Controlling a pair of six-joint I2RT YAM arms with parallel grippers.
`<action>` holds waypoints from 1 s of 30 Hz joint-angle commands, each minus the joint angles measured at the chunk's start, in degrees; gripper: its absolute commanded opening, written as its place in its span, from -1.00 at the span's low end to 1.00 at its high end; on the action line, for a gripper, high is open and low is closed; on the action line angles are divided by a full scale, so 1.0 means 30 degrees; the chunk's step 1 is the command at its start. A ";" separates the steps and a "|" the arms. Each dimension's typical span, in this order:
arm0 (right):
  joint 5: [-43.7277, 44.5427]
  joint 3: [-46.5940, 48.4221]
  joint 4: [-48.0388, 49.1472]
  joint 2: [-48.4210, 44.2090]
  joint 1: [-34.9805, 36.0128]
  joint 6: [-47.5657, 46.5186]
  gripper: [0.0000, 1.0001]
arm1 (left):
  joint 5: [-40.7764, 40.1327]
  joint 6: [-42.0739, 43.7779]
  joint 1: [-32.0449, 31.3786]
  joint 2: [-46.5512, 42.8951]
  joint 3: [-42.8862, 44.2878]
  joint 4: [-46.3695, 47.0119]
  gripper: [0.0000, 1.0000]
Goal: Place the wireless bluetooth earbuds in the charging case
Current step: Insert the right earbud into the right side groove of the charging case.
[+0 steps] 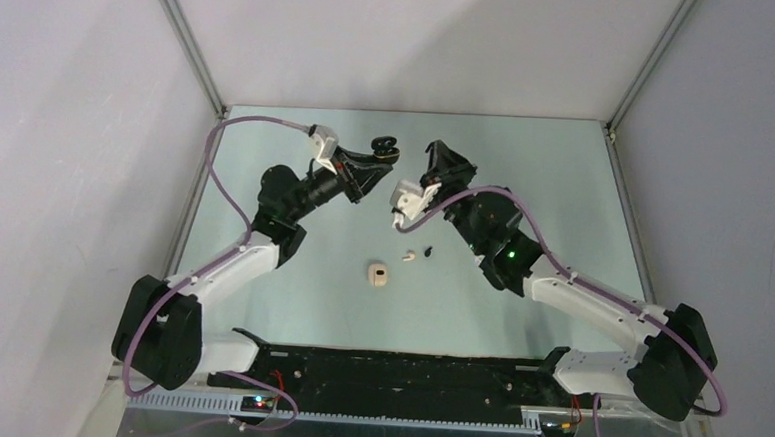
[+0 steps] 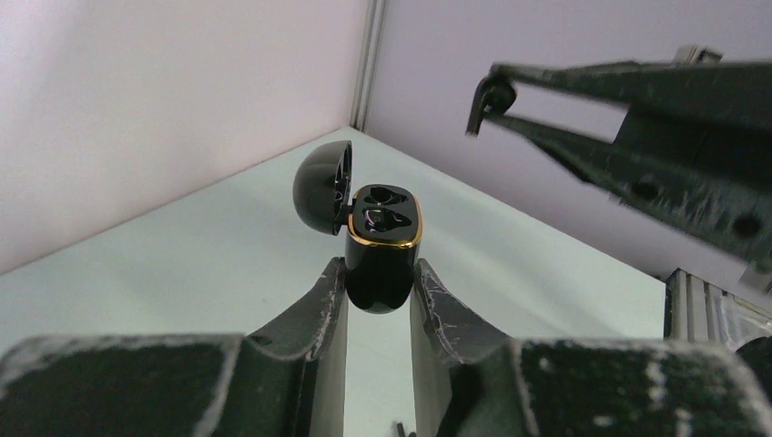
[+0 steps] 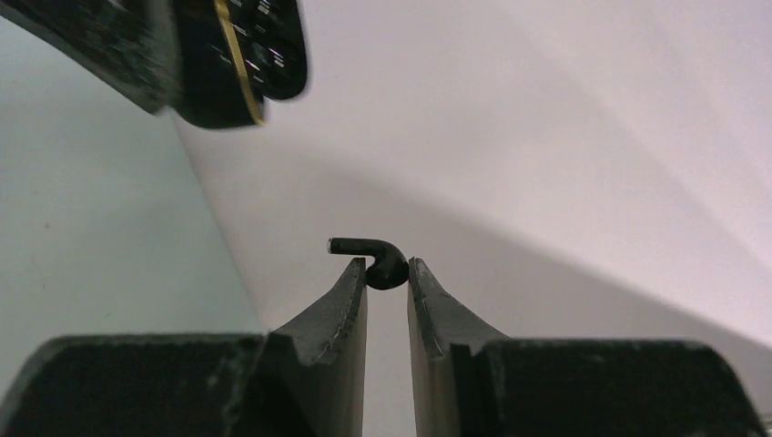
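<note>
While left gripper [image 2: 378,278] clamps the case [image 2: 384,232], right gripper's [image 3: 387,266] tips pinch the black earbud [image 3: 362,246].

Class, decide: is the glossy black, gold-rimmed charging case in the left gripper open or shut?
Open. The glossy black, gold-rimmed charging case has its domed lid swung back, baring two wells.

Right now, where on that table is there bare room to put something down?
The table's far-right corner, beyond the right arm, is bare; so is the near strip between the cream case and the black base rail. Mid-table is crowded: the case, a cream earbud and a black earbud cluster.
</note>
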 commanded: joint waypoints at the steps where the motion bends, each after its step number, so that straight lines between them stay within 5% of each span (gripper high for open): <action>1: -0.0488 -0.1460 0.7717 0.0262 0.0744 -0.2594 -1.00 | -0.1411 0.0507 -0.0754 -0.0097 -0.0551 0.2941 -1.00; 30: -0.1724 -0.1805 0.6666 0.1313 0.2162 -0.6196 -1.00 | -0.0887 0.3417 -0.1643 -0.1393 -0.2245 0.4634 -1.00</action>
